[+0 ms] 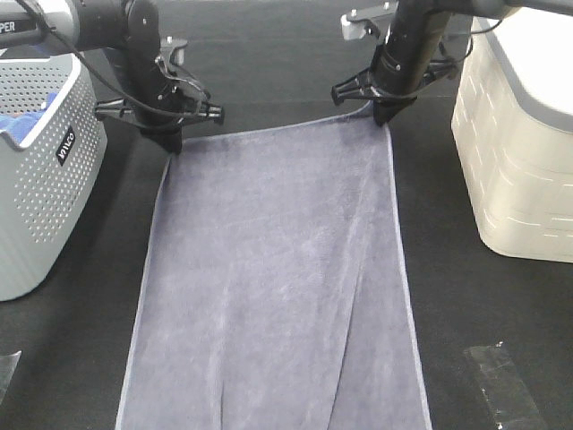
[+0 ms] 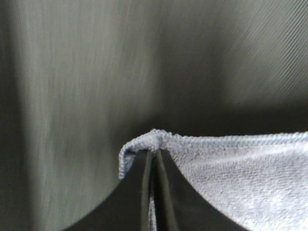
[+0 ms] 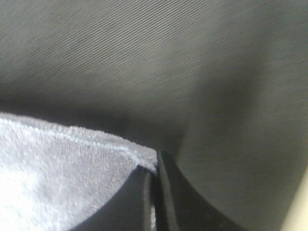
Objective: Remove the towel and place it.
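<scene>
Nearest the high camera, a strip of clear tape (image 1: 503,383) stuck flat on the dark worktop (image 1: 483,313), off to the right of the towel. Spread lengthwise down the middle of that worktop, the slate-grey towel (image 1: 277,287), lying mostly flat with a few long soft creases and a thin stitched hem along both long sides, its near end cut off by the frame edge. Further back on the left, a grey perforated basket (image 1: 40,179) standing well apart from the towel's left hem, with a bright blue cloth (image 1: 22,121) showing inside it. Further back on the right, a cream lidded bin (image 1: 515,143), also clear of the towel. At the far end, the towel's two far corners pinched: left gripper (image 1: 170,143) clenched on the far-left corner, right gripper (image 1: 383,115) clenched on the far-right corner, the far hem sagging slightly between them. In the left wrist view, left gripper (image 2: 153,159) with jaws pressed together and the towel (image 2: 231,178) corner folded over their tips, a small peak of fabric lifted above the worktop. In the right wrist view, right gripper (image 3: 155,166) likewise closed tight on the hemmed corner of the towel (image 3: 62,173), dark woven worktop (image 3: 168,62) beyond.
</scene>
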Motion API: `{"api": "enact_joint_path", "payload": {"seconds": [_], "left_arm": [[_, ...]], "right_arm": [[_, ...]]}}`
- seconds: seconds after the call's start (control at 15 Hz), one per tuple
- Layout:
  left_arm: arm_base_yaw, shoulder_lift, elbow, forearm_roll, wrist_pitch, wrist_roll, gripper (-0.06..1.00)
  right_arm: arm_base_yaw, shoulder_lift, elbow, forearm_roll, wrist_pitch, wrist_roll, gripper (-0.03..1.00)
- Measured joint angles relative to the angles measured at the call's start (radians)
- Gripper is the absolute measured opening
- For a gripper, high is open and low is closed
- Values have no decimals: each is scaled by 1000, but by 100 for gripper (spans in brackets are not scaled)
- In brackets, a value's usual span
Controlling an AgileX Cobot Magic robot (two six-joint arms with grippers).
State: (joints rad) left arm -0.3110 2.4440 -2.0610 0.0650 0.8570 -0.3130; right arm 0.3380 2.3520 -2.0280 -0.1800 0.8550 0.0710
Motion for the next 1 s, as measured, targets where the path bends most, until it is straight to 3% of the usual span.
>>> {"api": "enact_joint_path", "payload": {"seconds": [0.33,0.67,1.0], "left_arm": [[0,0,0,19,-281,1,1],[0,23,0,145,-566,1,1],[2,101,0,253,-749,3,1]], "right_arm": [[-37,-3,0,-52,-123,50,0],[-63,-3,0,-59,-361,55,0],[-97,12,0,-83,-522,74,0]]}}
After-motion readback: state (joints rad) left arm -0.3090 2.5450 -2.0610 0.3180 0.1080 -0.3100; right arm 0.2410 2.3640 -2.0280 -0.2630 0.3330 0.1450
